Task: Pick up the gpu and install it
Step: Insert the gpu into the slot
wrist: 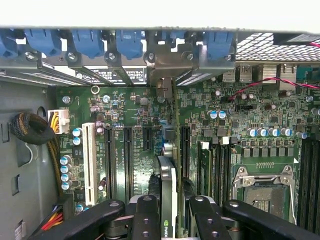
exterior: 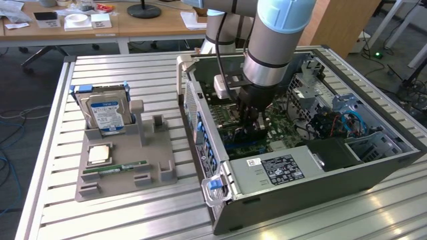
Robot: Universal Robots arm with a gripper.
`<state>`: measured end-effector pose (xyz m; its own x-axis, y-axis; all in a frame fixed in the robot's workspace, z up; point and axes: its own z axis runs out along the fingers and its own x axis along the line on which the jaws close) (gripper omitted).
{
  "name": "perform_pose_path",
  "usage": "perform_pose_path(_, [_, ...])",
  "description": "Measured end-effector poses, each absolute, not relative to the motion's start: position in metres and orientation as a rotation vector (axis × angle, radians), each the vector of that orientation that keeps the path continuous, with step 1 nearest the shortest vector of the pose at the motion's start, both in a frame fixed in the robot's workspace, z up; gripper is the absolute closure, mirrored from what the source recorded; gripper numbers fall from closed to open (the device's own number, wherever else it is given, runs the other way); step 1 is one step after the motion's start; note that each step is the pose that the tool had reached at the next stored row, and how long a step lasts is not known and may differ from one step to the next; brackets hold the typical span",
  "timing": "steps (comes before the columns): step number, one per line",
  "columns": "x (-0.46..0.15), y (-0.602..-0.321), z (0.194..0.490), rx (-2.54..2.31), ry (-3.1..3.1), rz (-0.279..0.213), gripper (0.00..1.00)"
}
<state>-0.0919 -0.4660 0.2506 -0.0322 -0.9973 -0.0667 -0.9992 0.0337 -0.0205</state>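
While the pincer (wrist: 169,212) clamps the gpu (wrist: 168,170) edge-on between its fingers, the card stands upright over the motherboard (wrist: 260,130) slots.

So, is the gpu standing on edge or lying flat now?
On edge. In the wrist view the gpu runs as a thin strip between the gripper fingers, above the motherboard slots. Whether it is seated, cannot tell.
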Motion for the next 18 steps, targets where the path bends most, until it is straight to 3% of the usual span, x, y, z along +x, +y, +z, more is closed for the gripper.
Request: perform_pose_path(18, [-0.092,-0.466,0.2494,-2.141,2.213,0.049,0.73])
